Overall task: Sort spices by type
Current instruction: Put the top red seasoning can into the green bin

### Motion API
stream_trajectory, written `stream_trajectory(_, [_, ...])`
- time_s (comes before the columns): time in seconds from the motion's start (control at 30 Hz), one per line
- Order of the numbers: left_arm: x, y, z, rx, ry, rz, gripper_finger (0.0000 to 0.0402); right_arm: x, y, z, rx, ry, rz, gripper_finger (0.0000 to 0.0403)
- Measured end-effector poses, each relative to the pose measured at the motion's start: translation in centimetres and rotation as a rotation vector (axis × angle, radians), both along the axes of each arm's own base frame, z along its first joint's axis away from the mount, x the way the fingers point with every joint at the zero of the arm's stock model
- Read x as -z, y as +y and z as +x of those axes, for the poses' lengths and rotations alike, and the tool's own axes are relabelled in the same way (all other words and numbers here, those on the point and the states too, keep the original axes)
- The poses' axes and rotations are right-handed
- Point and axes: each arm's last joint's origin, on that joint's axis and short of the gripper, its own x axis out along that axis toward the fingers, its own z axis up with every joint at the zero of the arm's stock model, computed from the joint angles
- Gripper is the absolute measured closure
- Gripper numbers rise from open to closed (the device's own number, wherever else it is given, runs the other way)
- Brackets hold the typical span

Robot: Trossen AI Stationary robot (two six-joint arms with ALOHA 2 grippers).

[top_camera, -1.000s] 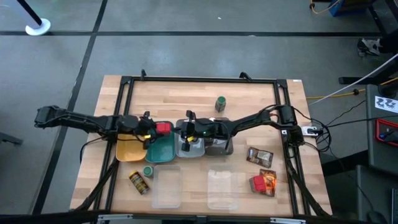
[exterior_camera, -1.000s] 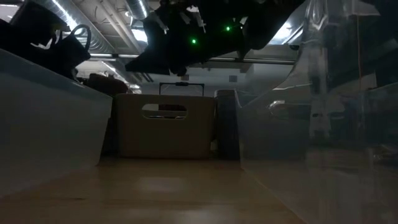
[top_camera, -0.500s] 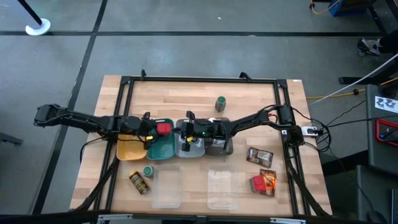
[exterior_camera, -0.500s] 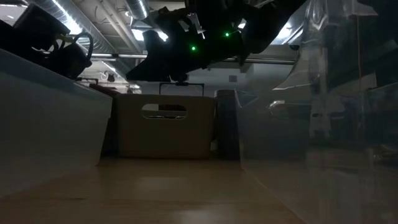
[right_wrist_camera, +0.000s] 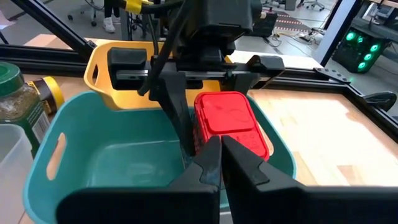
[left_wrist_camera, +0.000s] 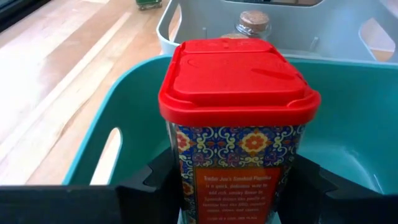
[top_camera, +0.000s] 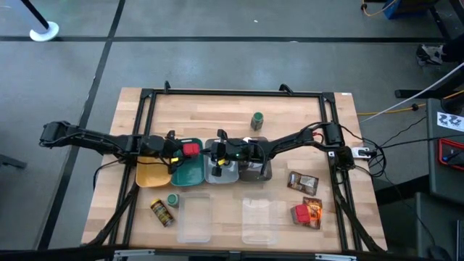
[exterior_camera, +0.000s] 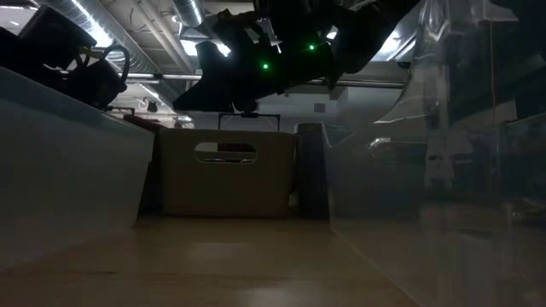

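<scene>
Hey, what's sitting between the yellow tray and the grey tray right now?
In the high view, the teal tray lies between the yellow tray and grey tray, with the left tool holding the red box over it.

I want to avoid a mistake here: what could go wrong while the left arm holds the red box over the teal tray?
1. The left gripper holds the red box above the teal tray; released from there, it might tip.
2. The right gripper, shut, is very close to the box, so the two arms could collide.
</scene>
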Motion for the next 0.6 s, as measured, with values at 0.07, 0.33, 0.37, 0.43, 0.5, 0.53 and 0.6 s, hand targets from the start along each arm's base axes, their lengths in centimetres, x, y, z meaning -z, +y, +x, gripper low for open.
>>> stream_trajectory(0.07, [0.00, 0.00, 0.00, 0.000, 0.000, 0.000, 0.0219, 0.00, 0.00, 0.00, 0.000, 0.000, 0.000, 0.0388])
stream_trajectory(0.33, [0.00, -0.01, 0.00, 0.016, 0.004, 0.021, 0.0219, 0.01, 0.00, 0.00, 0.000, 0.001, 0.000, 0.0388])
stream_trajectory(0.37, [0.00, -0.01, 0.00, 0.016, 0.005, 0.020, 0.0219, 0.01, 0.00, 0.00, -0.001, 0.001, 0.000, 0.0388])
stream_trajectory(0.43, [0.02, 0.01, -0.01, 0.010, 0.007, 0.021, 0.0219, 0.00, 0.00, 0.00, 0.000, 0.000, 0.000, 0.0388])
stream_trajectory(0.5, [0.04, 0.04, -0.03, -0.002, 0.009, 0.029, 0.0219, 0.01, 0.00, 0.00, -0.001, 0.001, 0.000, 0.0388])
stream_trajectory(0.53, [0.05, 0.07, -0.04, -0.009, 0.010, 0.032, 0.0219, 0.00, 0.00, 0.00, -0.001, 0.000, 0.000, 0.0388])
stream_trajectory(0.6, [0.06, 0.08, -0.05, -0.012, 0.011, 0.034, 0.0219, 0.00, 0.00, 0.00, -0.001, 0.000, 0.000, 0.0388])
